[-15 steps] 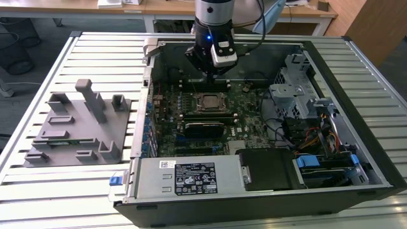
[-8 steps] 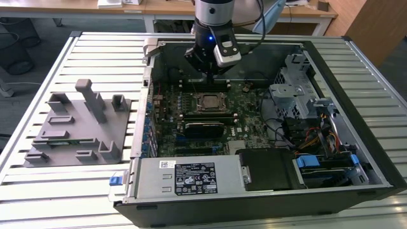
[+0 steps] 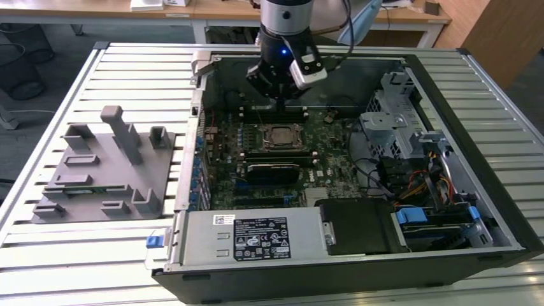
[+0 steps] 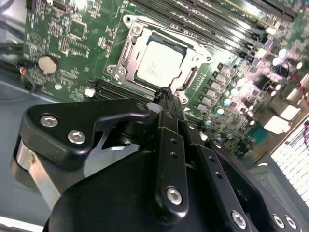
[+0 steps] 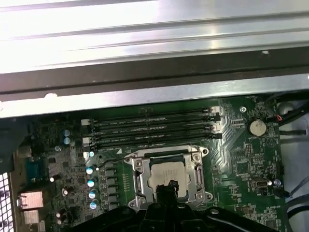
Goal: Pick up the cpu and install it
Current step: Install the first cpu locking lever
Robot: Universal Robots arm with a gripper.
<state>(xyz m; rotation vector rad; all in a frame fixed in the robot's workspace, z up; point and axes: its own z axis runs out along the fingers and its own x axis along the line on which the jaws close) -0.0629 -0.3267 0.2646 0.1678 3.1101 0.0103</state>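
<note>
The pincer [image 4: 163,93] is closed, its black fingers drawn together to one tip, gripping nothing. It hangs well above the cpu [image 4: 157,65] without touching it. The cpu lies flat in its metal socket frame [image 5: 136,180] on the green motherboard [image 5: 241,174]. Four memory slots [image 5: 149,128] run just beside the socket, between it and the case wall [image 5: 145,92]. In the exterior view the open computer case [image 3: 476,95] lies on a slatted metal counter [image 3: 127,70], with a grey fixture [image 3: 102,172] well apart at the exterior view's left.
</note>
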